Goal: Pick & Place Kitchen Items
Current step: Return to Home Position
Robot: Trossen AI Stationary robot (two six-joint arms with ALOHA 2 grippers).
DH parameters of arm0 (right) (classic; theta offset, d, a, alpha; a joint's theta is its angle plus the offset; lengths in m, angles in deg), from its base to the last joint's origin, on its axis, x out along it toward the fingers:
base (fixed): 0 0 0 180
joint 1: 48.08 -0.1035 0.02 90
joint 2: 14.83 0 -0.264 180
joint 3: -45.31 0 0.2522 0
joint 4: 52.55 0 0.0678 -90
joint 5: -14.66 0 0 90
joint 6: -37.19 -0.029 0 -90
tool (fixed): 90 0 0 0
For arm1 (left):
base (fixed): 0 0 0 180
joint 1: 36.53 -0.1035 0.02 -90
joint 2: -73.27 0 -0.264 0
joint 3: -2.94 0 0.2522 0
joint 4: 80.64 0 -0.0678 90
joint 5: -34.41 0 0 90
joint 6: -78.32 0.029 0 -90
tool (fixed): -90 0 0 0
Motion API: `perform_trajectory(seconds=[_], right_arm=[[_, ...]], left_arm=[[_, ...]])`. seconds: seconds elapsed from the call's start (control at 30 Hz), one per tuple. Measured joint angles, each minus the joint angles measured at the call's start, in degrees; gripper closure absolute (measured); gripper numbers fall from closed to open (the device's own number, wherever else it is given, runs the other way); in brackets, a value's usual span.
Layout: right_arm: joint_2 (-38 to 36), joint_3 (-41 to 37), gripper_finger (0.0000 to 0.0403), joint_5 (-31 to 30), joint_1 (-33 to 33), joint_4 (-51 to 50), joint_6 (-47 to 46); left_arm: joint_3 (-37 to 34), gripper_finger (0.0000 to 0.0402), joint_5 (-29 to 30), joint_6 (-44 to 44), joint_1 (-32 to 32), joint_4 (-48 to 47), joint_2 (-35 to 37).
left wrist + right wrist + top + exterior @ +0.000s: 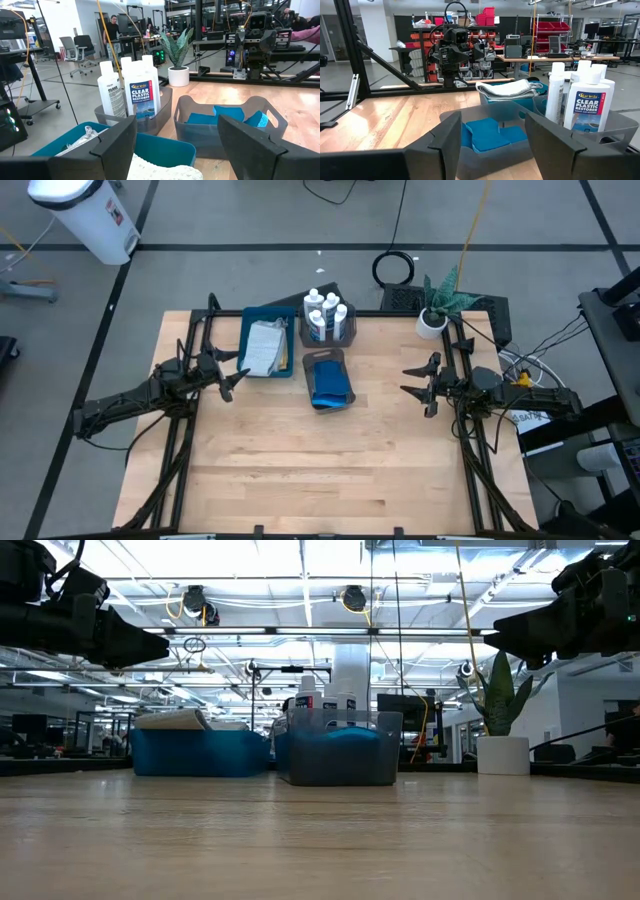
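Four white labelled bottles [326, 312] stand upright in a grey bin [329, 333] at the table's far middle. Blue sponges [328, 385] lie in a second grey bin [327, 358] just in front of it. A light grey folded cloth [264, 346] lies in the blue tray [250, 340] to the left. My left gripper [232, 377] hovers open at the table's left, pointing level at the tray. My right gripper [417, 384] hovers open at the right, pointing at the sponge bin. Both hold nothing.
A small potted plant [438, 310] stands at the table's far right corner. Black frame rails [180, 450] run along the left and right sides. The wooden table's [330, 470] near half lies bare between the arms. A person [113, 31] stands far back in the room.
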Motion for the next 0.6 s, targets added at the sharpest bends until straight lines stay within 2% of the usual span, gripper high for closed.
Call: perform_trajectory(seconds=[0.6], right_arm=[[0.0, 0.0, 0.0211, 0.0, 0.0, 0.0, 0.0]], left_arm=[[0.0, 0.0119, 0.0, 0.0, 0.0, 0.0, 0.0]])
